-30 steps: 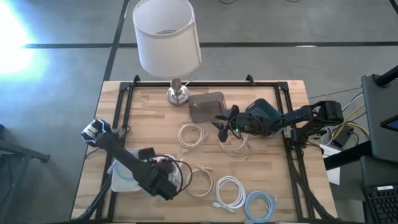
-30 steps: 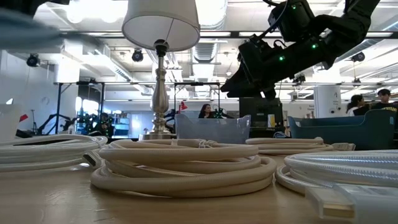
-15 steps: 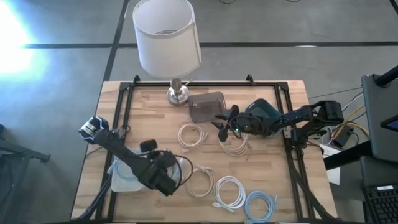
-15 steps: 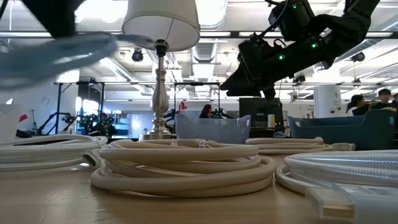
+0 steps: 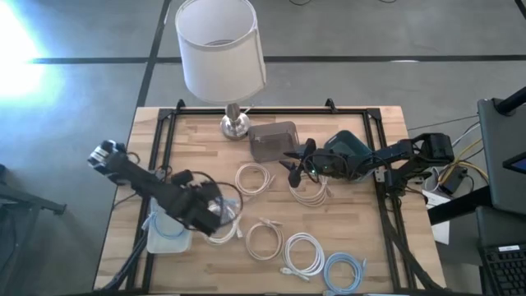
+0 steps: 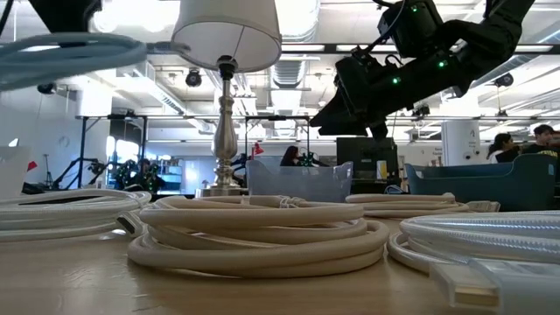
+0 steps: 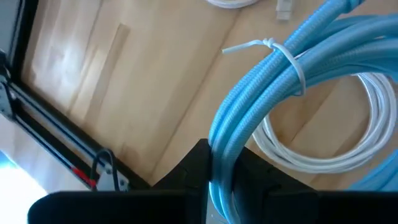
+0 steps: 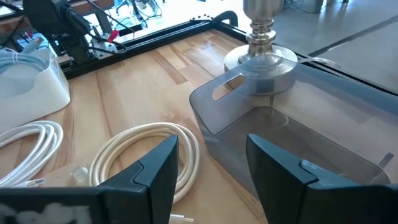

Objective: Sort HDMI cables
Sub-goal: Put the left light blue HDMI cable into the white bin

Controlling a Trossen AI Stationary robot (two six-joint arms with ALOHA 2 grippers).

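Movement since a second ago: the left gripper (image 7: 214, 186), clamped on a light blue cable (image 7: 273, 81), has swung toward the white bin (image 5: 164, 238), likely to drop it there. Beside the lamp (image 5: 220, 49), the right gripper (image 5: 297, 164) hangs open.

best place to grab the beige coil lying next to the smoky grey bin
Take the beige coil on one side of its ring, where the strands lie bundled together, coming straight down with one finger inside the loop and one outside. It lies flat on the table, so a top approach fits; the right pincer, open, hovers nearest.
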